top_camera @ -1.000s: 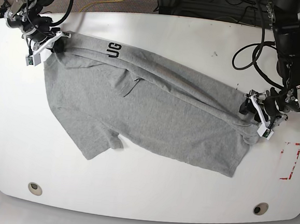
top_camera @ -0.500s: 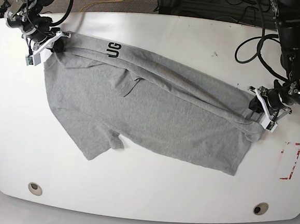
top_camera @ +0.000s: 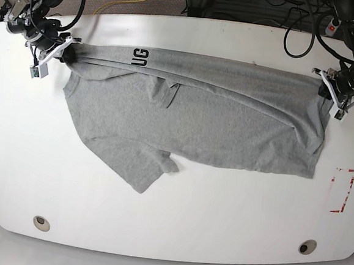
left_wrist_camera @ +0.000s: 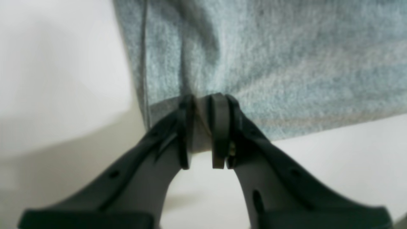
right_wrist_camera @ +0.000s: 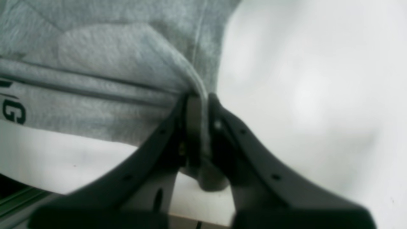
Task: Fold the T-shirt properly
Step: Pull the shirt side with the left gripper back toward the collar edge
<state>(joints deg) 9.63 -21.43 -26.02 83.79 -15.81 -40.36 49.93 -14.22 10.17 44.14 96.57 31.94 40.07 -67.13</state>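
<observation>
The light grey T-shirt (top_camera: pixel 214 123) lies stretched across the white table (top_camera: pixel 176 224), its top edge pulled taut between both grippers, with black letters "UG" (top_camera: pixel 140 57) near the far left. My right gripper (top_camera: pixel 62 53) is shut on the shirt's far-left corner; in the right wrist view its jaws (right_wrist_camera: pixel 202 127) pinch a folded seam of the T-shirt (right_wrist_camera: pixel 111 63). My left gripper (top_camera: pixel 329 89) is shut on the far-right corner; the left wrist view shows its jaws (left_wrist_camera: pixel 203 127) clamping the hem of the T-shirt (left_wrist_camera: pixel 270 57). A sleeve (top_camera: pixel 140 172) points toward the front.
A red-outlined rectangle (top_camera: pixel 342 190) is marked on the table at the right edge. Two round holes (top_camera: pixel 42 222) (top_camera: pixel 307 246) sit near the front edge. Cables (top_camera: pixel 295 37) hang behind the far edge.
My left gripper closed on the shirt's right hem and pulled it toward the far right. The shirt's top edge is now straight and taut. The right gripper barely moved.
</observation>
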